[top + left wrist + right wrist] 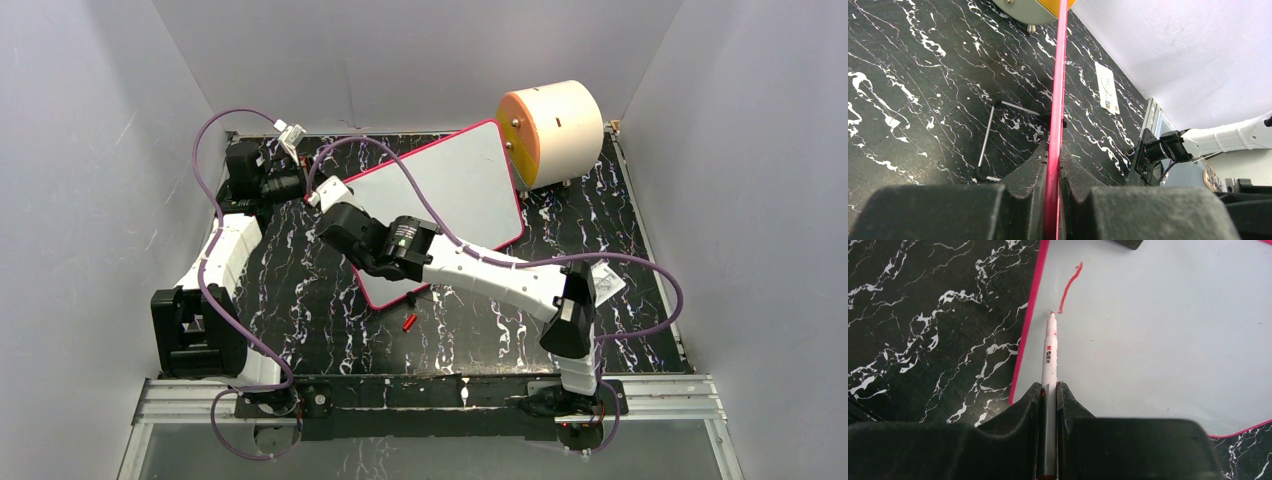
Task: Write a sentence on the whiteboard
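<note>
1. The whiteboard [455, 185] is propped up at a tilt over the far half of the desk [480, 335], roughly mid-width and turned at an angle to the desk's edges. Its thin pink rim is showing all the way round.
2. The left claw [1053, 150] is clamping that pink rim at the board's far-left corner, with both fingers pressing tight on the edge. From the wrist view the board is showing up edge-on as a thin pink line.
3. The right claw [1049, 387] is clenching a white marker [1049, 352] that is sticking straight out between the fingers.
4. The marker's red tip is close to the board just inside the left rim.
5. Of the sentence [1069, 287], only one short wavy red stroke is showing. It is running from near the tip up toward the board's far edge, and no letters are readable.
6. A cream cylinder [565, 125] with an orange face is sitting at the desk's far-right corner, just beside the board's right corner.
7. A small red cap [409, 322] is lying on the desk near the board's near edge.
</note>
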